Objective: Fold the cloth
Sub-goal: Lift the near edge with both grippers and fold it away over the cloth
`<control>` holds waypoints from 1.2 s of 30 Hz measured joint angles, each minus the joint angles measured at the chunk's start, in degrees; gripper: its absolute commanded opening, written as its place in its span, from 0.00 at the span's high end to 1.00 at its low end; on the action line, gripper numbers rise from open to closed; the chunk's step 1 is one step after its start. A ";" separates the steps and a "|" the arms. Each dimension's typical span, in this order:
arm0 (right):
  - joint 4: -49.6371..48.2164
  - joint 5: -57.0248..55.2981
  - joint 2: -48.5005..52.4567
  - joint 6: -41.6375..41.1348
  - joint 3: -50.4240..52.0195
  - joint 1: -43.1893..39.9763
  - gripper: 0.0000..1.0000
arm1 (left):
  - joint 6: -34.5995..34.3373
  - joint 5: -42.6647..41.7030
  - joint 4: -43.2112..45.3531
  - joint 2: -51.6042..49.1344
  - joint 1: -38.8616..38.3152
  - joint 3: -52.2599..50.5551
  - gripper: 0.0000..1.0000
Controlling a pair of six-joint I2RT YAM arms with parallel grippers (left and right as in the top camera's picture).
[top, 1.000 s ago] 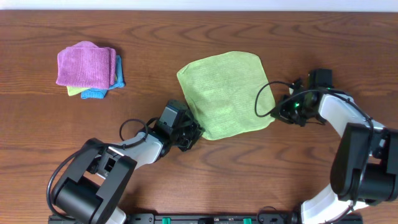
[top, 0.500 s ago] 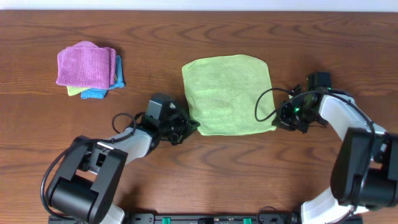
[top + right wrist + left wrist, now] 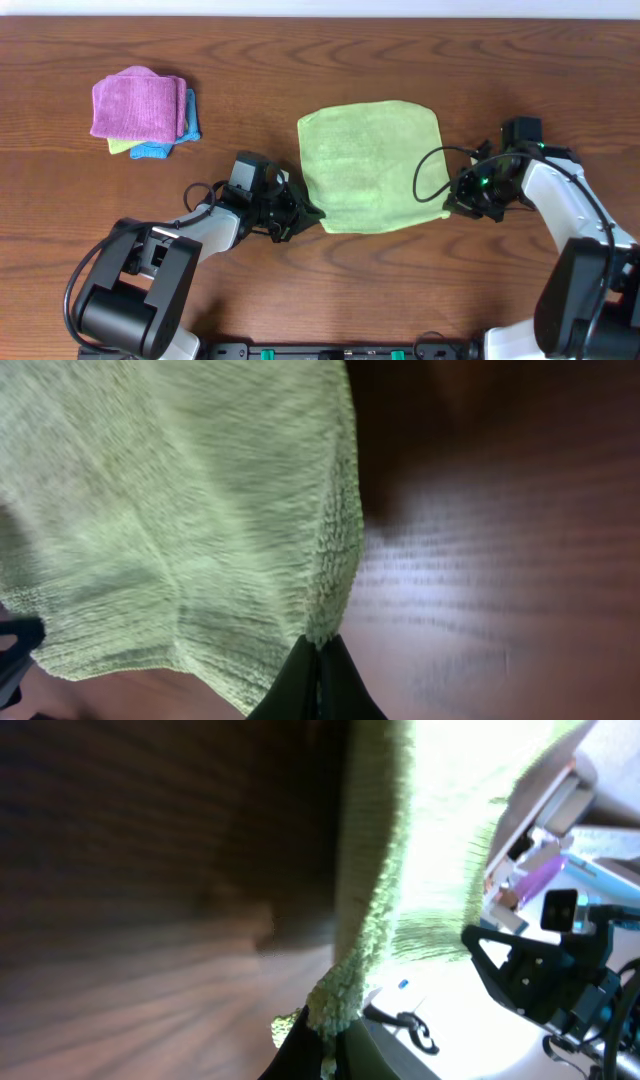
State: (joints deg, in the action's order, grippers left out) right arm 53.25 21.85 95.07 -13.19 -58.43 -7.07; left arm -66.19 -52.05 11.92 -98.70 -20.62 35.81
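Logging a dark wooden table [image 3: 330,300] filling the overhead view.

Finding the cloth [image 3: 370,165] spread open just right of centre: lime-green, roughly square, its far edge toward 12 o'clock and lying on the wood.

Tracking the left arm [image 3: 200,230] reaching in from 7 o'clock and the right arm [image 3: 560,195] reaching in from 4 o'clock, both low over the table.

Noting a small stack well apart at 10 o'clock: a purple cloth [image 3: 135,102] on top, a teal cloth [image 3: 190,120] poking out at its 3 o'clock side, and a thin lime-green strip showing underneath.

Seeing the left gripper [image 3: 312,212] at the cloth's 7 o'clock corner, jaws pinched tight on the fabric. Confirming on the left wrist view: fingers closed together at 6 o'clock of the frame [image 3: 325,1055], a bunched green corner [image 3: 375,900] rising out of them, and that edge lifting clear of the wood.

Seeing the right gripper [image 3: 447,207] at the cloth's 5 o'clock corner, likewise clamped narrow on the fabric. Confirming on the right wrist view: fingertips meeting [image 3: 318,680] on the corner, with the cloth [image 3: 180,510] fanning away toward 11 o'clock.

Spotting a black cable [image 3: 425,170] looping over the cloth's 3 o'clock edge, beside the right gripper.
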 measured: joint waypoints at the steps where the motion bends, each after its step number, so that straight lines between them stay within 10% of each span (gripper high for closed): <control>1: 1.07 -0.17 -0.37 0.11 0.02 0.31 0.99 | 0.26 -0.85 0.04 0.00 0.00 0.00 0.94; 36: -17.16 -3.58 -6.88 -1.68 0.02 3.93 0.99 | 2.01 6.78 -1.57 4.17 3.87 4.96 0.94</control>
State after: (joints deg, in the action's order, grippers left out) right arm 36.10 18.26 88.18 -14.87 -58.41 -3.14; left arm -64.18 -45.28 10.35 -94.52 -16.75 40.77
